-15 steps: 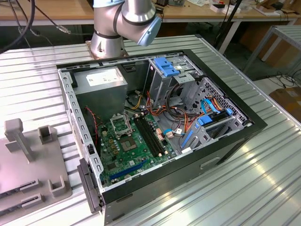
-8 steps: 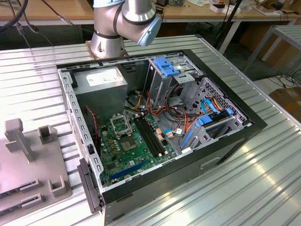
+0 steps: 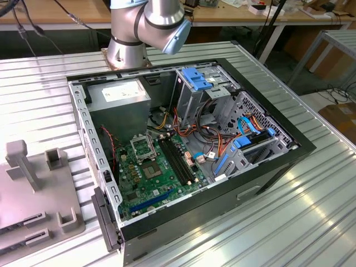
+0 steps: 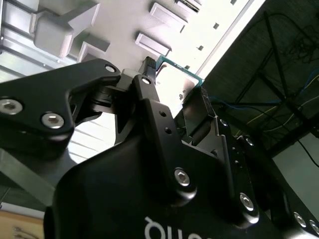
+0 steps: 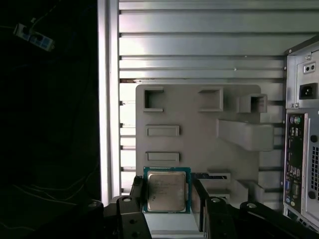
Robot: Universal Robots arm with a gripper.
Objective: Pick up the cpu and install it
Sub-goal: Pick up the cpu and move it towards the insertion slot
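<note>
The cpu [image 5: 166,191], a small square chip with a silvery top and a green rim, sits between the two black fingers [image 5: 137,193] of my gripper [image 5: 168,195]. The gripper is shut on its edges. In the second wrist view the cpu [image 4: 174,79] shows edge-on between the fingertips of the gripper [image 4: 175,85]. It hangs above the grey holder plate [image 5: 199,124] on the ribbed metal table, apart from the case. In the exterior view the green motherboard [image 3: 146,179] lies inside the open computer case [image 3: 278,161], with the open metal socket frame [image 3: 141,147] near its middle.
The arm's base [image 3: 127,47] stands behind the case. The grey holder plate [image 3: 33,192] with raised blocks lies at the exterior view's left. Inside the case are a power supply [image 3: 119,93], black memory slots [image 3: 179,161], drive cages and loose cables [image 3: 222,139]. The case's rear panel [image 5: 301,144] is beside the holder.
</note>
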